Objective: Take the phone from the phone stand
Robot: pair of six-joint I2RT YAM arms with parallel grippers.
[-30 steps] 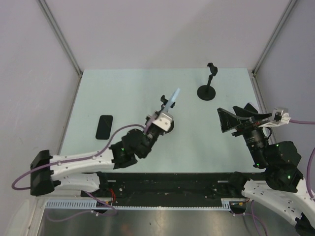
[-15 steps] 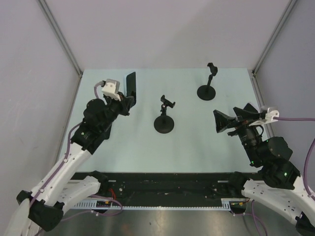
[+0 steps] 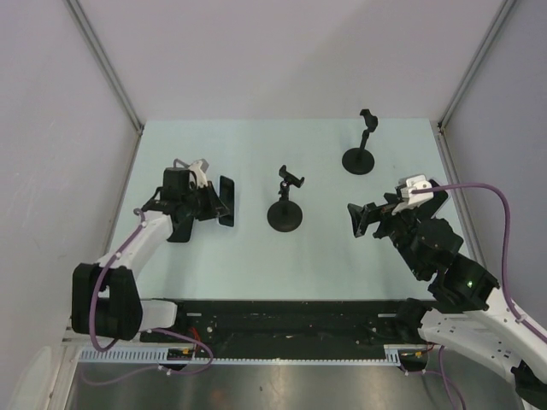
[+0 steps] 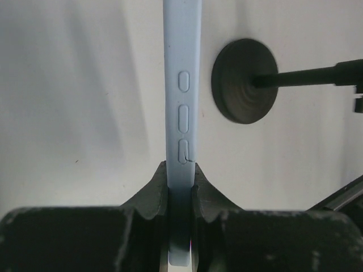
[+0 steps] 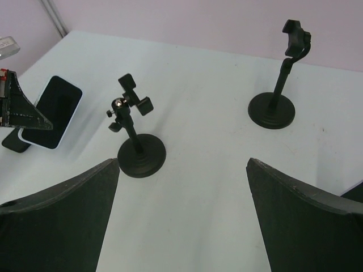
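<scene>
The phone [image 3: 226, 201], dark-screened in a light blue case, is clear of the near phone stand [image 3: 285, 205], whose clamp is empty. My left gripper [image 3: 214, 202] is shut on the phone and holds it on edge, low over the table left of that stand. In the left wrist view the blue phone edge [image 4: 182, 85] runs up from between my fingers [image 4: 156, 190], with the stand's base [image 4: 245, 80] to its right. In the right wrist view the phone [image 5: 51, 110] is tilted left of the stand [image 5: 134, 144]. My right gripper [image 3: 359, 219] is open and empty, right of the stand.
A second, taller empty stand [image 3: 361, 154] is at the back right, also seen in the right wrist view [image 5: 275, 105]. Enclosure walls with metal posts [image 3: 107, 68] surround the pale green table [image 3: 256, 256].
My left gripper has carried the phone from high over the table's middle nearer and lower, to the left of the stand. My right gripper has swung left toward the table's middle.
</scene>
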